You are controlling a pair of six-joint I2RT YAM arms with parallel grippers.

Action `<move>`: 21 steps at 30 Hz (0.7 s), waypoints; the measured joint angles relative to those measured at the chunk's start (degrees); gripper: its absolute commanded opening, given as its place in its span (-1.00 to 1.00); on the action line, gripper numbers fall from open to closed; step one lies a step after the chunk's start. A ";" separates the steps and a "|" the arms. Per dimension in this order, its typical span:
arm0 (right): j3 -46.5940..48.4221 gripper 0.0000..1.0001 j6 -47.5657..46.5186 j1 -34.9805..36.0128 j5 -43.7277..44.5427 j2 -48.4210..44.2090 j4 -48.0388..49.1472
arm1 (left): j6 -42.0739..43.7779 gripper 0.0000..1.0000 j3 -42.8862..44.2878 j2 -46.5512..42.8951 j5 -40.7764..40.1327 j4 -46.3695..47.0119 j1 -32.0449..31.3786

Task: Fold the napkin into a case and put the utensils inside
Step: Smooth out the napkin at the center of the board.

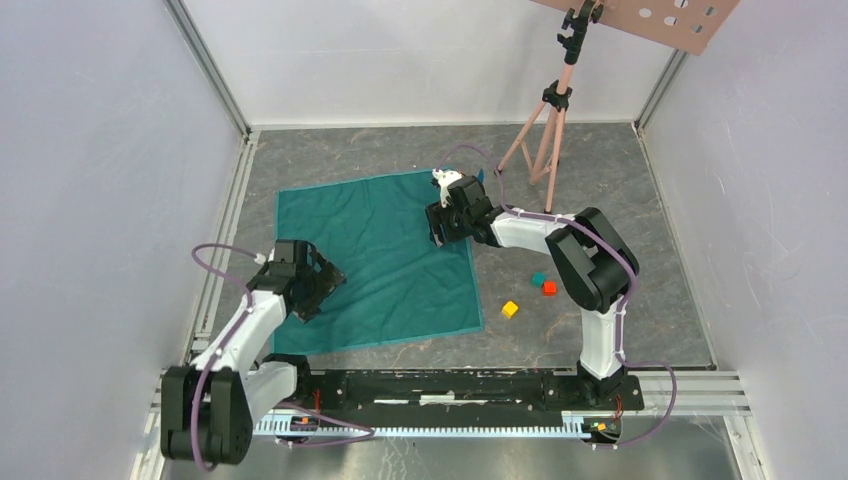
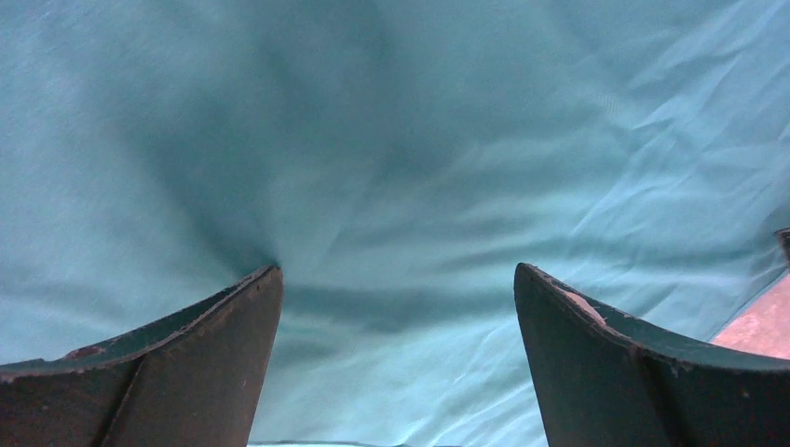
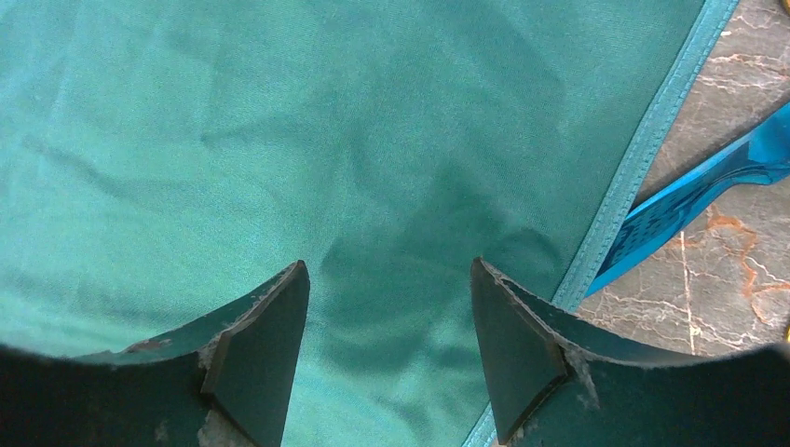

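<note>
The teal-green napkin [image 1: 380, 260] lies spread out as one flat square on the marble table. My left gripper [image 1: 322, 285] is low over its near left part, open, with only cloth [image 2: 419, 140] between the fingers [image 2: 224, 345]; creases fan out from the left fingertip. My right gripper [image 1: 438, 228] hovers open over the far right corner, cloth [image 3: 279, 121] below it and the hemmed edge beside its right finger [image 3: 522, 345]. Of the utensils, a bright-blue plastic knife [image 3: 689, 200] lies on the table just off that edge. No other utensil shows.
Three small cubes sit right of the napkin: teal [image 1: 538, 279], red [image 1: 549, 288] and yellow [image 1: 510, 309]. A pink tripod [image 1: 548, 130] stands at the back right, close behind the right gripper, carrying a perforated board [image 1: 640, 15]. White walls enclose the table.
</note>
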 measured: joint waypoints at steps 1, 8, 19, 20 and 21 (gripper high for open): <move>-0.04 0.42 -0.02 0.00 -0.26 0.00 0.02 | -0.07 1.00 -0.48 -1.53 -0.44 -1.33 0.00; 0.07 0.48 -0.92 0.44 -0.96 -0.24 -0.90 | -0.20 1.00 -1.03 -13.49 2.47 -6.64 0.00; 0.81 0.52 -3.72 1.88 -0.63 -3.80 -6.12 | 6.34 1.00 13.46 -10.05 9.40 -5.03 0.00; 0.76 0.52 -3.74 1.86 -0.59 -4.17 -6.10 | 7.02 1.00 14.53 -8.11 9.66 -4.31 0.00; 0.72 0.52 -3.74 1.86 -0.57 -4.37 -6.10 | 7.54 1.00 15.43 -5.68 9.70 -3.41 0.00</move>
